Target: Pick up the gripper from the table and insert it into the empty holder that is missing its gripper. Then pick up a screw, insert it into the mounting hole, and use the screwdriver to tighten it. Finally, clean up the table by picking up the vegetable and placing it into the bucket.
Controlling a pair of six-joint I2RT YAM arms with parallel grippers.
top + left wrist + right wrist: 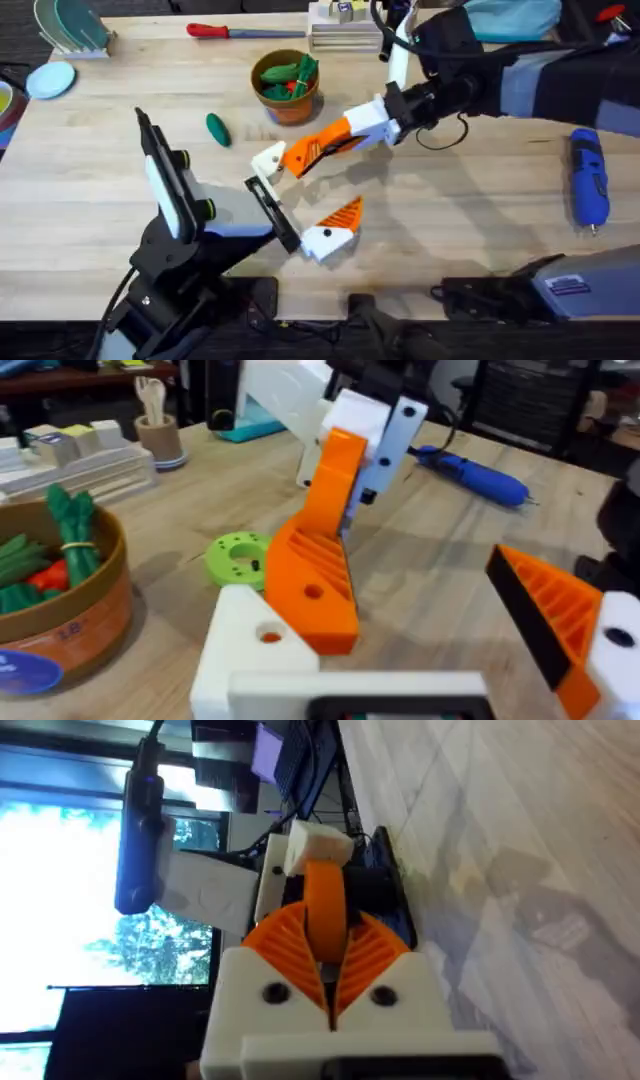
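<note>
Vegetable [217, 129]: dark green oval, lying on the bare wooden table [90, 170], well left of the action and just left of the bucket [287, 88] (which already holds other green and red toy pieces).

Left gripper [297, 225]: fingers apart, nothing between them; one white holder [268, 160] bare of its orange piece, the other finger [333, 232] complete.

Gripper [312, 150]: orange wedge, tilted, its lower end meeting the bare holder; its upper end clamped in the right gripper [345, 135], whose ribbed pads [368, 950] press both flanks in the right wrist view.

Screwdriver [588, 176]: blue, flat near the table's right edge, well apart from the left arm.

Surface: pale wood planks; open space at centre-right; a red-handled tool [232, 31] at the far edge.
</note>
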